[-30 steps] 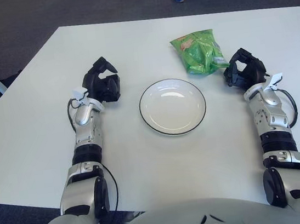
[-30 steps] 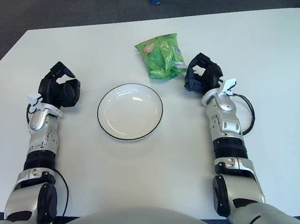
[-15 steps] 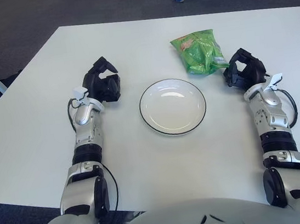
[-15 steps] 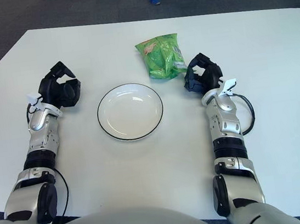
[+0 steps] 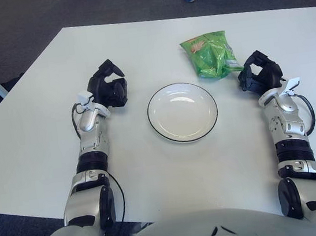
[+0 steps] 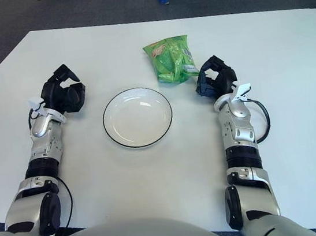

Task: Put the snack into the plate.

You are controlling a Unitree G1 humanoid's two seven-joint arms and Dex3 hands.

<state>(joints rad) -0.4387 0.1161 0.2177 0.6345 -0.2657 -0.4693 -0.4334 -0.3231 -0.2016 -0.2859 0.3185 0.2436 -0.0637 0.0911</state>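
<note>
Task barely begun: green snack bag [image 5: 210,56] lay on table [image 5: 44,139] beyond empty white plate [image 5: 182,112], not yet held. Right hand [image 5: 259,73] sat just beside bag, fingers loosely curled, holding nothing. Left hand [image 5: 108,87] parked left of plate, also curled, empty.

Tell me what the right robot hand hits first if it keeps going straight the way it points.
Most likely the green snack bag. The right robot hand sits just beside the bag's near right corner, angled forward and slightly inward. Depth is unclear, so it might only graze that edge.
</note>
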